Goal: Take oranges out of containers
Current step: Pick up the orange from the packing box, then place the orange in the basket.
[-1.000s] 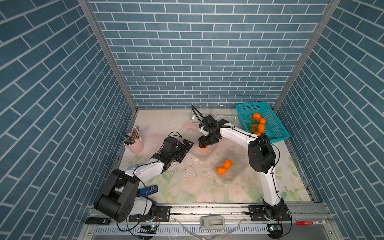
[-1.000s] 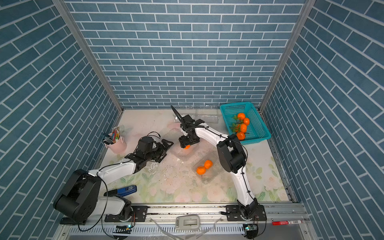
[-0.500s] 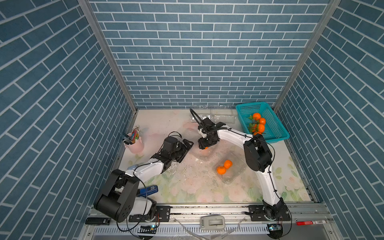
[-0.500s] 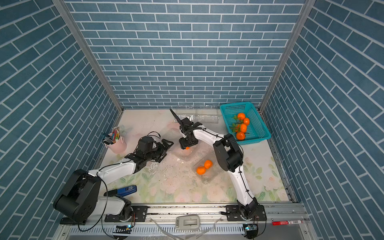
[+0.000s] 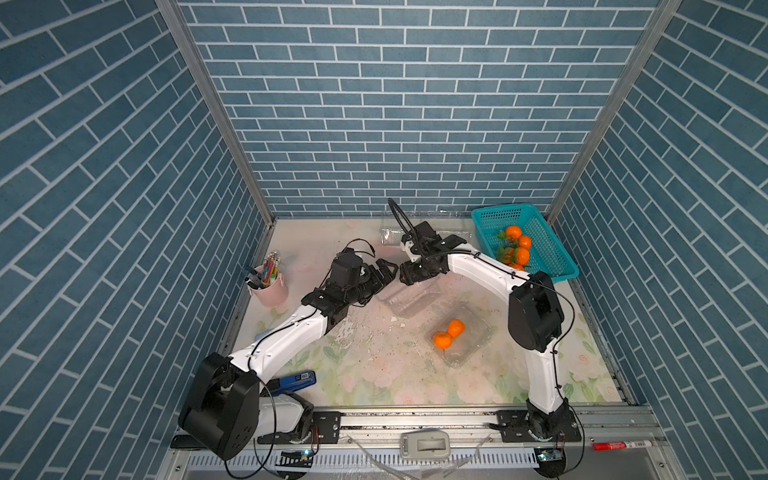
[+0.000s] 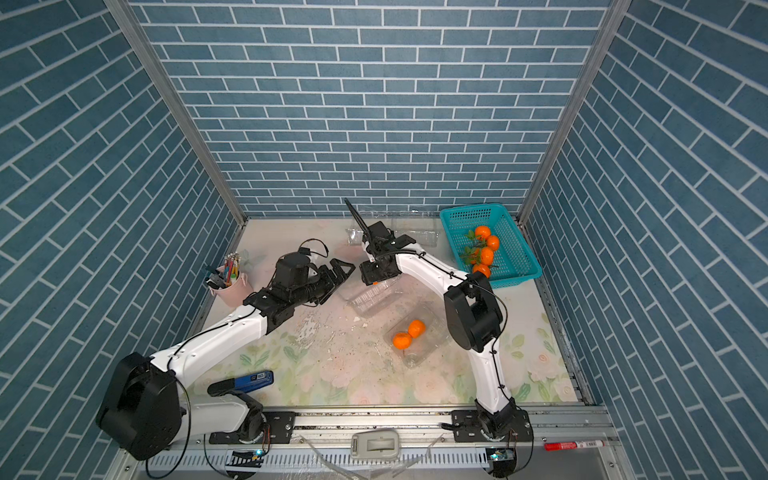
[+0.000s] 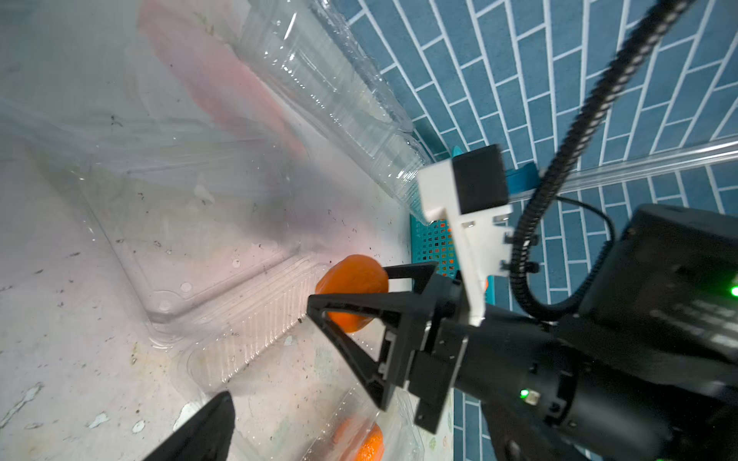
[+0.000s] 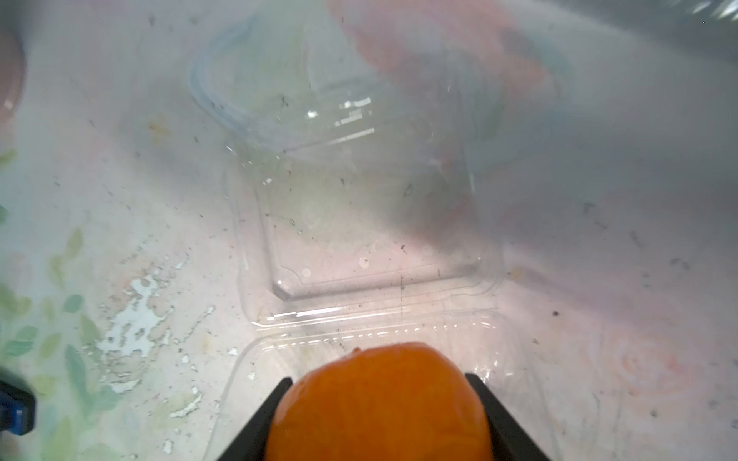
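My right gripper (image 8: 379, 379) is shut on one orange (image 8: 379, 411), holding it just above an open, empty clear container (image 5: 409, 297) at mid-table. The left wrist view shows the same orange (image 7: 351, 293) pinched between the right gripper's black fingers (image 7: 359, 303). My left gripper (image 5: 384, 270) stands open beside that container with nothing in it. Two joined oranges (image 5: 449, 334) lie in another clear container (image 5: 469, 340) nearer the front. In both top views, further clear containers (image 6: 415, 237) lie empty along the back wall.
A teal basket (image 5: 540, 249) at the back right holds several oranges (image 5: 517, 247) with leaves. A pink pencil cup (image 5: 272, 286) stands at the left wall. A blue object (image 5: 297, 379) lies by the left arm's base. The mat is flaked and littered with crumbs.
The right gripper's jaws have closed onto the orange over the open container, and the right arm's elbow has shifted a little. The left arm has risen and stayed open.
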`<state>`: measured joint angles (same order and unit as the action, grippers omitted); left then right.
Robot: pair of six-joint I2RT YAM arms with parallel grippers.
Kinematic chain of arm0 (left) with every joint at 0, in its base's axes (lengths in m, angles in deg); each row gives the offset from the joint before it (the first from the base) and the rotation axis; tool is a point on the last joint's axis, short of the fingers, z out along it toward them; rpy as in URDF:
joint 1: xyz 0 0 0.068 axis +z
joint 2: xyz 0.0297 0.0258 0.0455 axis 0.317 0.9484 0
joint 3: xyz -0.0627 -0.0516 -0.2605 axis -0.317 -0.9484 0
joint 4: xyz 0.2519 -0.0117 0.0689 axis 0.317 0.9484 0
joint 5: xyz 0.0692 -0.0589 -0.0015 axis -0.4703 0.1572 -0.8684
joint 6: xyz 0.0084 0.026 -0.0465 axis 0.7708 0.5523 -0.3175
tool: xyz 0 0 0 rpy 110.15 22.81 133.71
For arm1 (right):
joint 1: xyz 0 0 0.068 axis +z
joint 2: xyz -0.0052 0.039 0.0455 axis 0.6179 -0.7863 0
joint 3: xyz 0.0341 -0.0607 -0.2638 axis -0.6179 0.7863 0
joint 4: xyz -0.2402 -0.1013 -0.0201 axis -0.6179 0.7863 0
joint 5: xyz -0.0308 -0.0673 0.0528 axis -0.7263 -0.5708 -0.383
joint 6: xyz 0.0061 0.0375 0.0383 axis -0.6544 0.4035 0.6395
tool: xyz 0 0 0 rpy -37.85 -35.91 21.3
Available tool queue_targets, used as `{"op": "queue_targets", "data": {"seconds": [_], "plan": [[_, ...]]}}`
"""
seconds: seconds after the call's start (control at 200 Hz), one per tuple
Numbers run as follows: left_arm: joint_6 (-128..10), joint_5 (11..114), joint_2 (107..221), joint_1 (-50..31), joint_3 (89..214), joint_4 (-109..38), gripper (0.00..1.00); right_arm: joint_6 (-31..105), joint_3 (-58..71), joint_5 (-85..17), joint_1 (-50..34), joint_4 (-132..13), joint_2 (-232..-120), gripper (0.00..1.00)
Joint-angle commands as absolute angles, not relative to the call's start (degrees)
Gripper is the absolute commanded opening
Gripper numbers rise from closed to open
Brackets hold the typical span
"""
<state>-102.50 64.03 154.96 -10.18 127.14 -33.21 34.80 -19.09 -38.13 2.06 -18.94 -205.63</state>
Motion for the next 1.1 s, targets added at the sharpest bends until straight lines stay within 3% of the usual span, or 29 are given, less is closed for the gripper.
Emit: {"op": "queue_targets", "data": {"seconds": [0.0, 0.345, 0.56, 0.665, 0.87, 1.095], "plan": [[-98.5, 61.7, 155.4, -11.8, 131.2, -28.7, 0.99, 38.8, -18.2, -36.9, -1.8, -20.1, -199.1, 0.60], [-97.5, 63.2, 170.2, -20.5, 148.7, -31.3, 0.99, 43.5, -11.0, -34.5, -23.0, -20.0, -187.7, 0.60], [-99.1, 65.8, 182.1, -26.2, 157.7, -34.1, 0.99, 45.8, -3.3, -34.9, -35.3, -21.7, -187.9, 0.61], [-99.9, 66.8, 185.2, -27.5, 159.3, -34.5, 0.99, 45.3, -1.3, -37.0, -37.0, -21.6, -189.0, 0.62], [-98.9, 67.0, 184.7, -27.2, 159.3, -32.2, 0.99, 43.1, -1.8, -40.8, -38.0, -19.2, -189.4, 0.82], [-95.0, 65.5, 178.4, -24.9, 156.8, -26.4, 0.99, 41.0, -4.3, -38.6, -35.7, -19.7, -184.0, 0.86]]}}
